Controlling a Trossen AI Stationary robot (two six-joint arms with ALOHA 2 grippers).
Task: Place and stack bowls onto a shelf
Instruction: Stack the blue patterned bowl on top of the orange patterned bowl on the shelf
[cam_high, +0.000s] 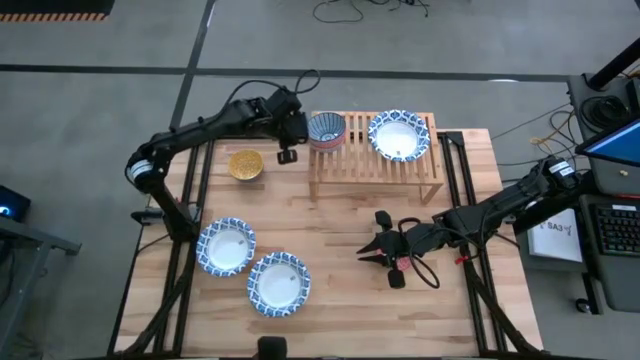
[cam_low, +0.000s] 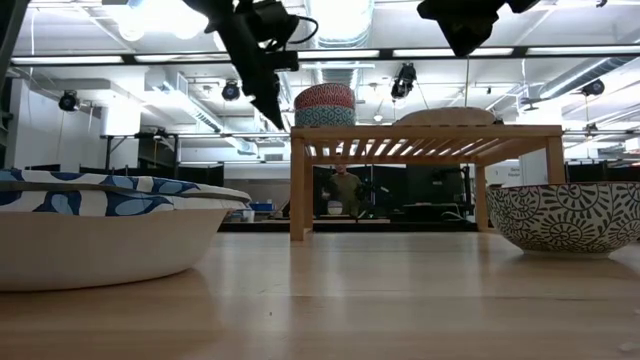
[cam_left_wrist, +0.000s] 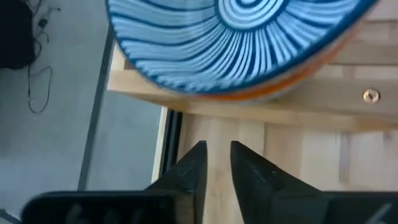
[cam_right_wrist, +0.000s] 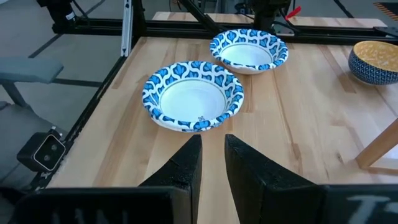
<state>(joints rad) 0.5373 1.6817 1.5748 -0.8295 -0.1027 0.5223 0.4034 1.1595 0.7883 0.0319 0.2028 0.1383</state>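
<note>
Left tool (cam_high: 287, 155): dark tapered fingers (cam_left_wrist: 189, 168) nearly together, a narrow gap between them, nothing in it. It hangs just off the shelf's left end, beside the stack of small bowls (cam_high: 327, 130). The top bowl of that stack is round, with fine dark blue stripes inside; the low view shows a red-patterned bowl on top of a blue one there.

Right tool (cam_high: 368, 250): same dark wedge fingers, narrow gap, holding nothing. It hangs well above bare worktop in front of the shelf, pointing toward the two large bowls.

Shelf (cam_high: 340, 170): light wood, parallel slats on top, square legs, open underneath. One large blue-and-white bowl (cam_high: 399, 134) with a plain white inside sits at the right end of the shelf. The slats between it and the small stack are free.

Worktop (cam_high: 340, 300): pale butcher-block planks, dark metal frame rails along both sides. Yellow bowl (cam_high: 245, 164) with a dark patterned outside sits left of the shelf, apart from it. Two more large blue-and-white bowls, one (cam_high: 226, 246) and the other (cam_high: 279, 283), sit at front left, rims almost touching. The wide bare patch lies centre and front right.
</note>
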